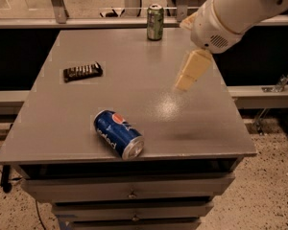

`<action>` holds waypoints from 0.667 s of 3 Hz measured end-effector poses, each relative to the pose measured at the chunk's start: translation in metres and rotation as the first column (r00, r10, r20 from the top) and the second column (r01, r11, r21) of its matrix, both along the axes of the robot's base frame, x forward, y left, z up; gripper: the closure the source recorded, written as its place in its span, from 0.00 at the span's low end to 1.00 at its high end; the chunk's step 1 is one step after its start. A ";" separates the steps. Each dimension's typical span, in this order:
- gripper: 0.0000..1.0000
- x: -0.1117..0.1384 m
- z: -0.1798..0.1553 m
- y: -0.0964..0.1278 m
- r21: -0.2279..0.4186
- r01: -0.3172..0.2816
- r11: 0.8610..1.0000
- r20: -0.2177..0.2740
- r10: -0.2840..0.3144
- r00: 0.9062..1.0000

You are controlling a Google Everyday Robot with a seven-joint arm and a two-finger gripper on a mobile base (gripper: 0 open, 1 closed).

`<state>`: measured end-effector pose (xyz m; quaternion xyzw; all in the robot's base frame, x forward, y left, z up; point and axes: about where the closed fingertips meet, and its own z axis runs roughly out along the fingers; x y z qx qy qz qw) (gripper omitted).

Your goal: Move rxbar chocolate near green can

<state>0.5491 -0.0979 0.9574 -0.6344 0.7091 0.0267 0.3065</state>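
The rxbar chocolate (82,71) is a flat black-wrapped bar lying on the left part of the grey table (134,56). The green can (155,22) stands upright at the table's far edge, right of centre. My gripper (186,80) hangs from the white arm coming in from the upper right. It is above the right half of the table, well right of the bar and nearer to me than the can. It holds nothing.
A blue Pepsi can (118,133) lies on its side near the table's front edge. Drawers (129,194) run below the tabletop. A rail and glass panel stand behind the table.
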 end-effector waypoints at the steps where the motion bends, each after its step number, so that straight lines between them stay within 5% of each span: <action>1: 0.00 0.033 0.000 0.082 0.161 -0.076 0.984 0.039 0.071 0.997; 2: 0.00 0.033 0.000 0.082 0.160 -0.076 0.984 0.038 0.071 0.997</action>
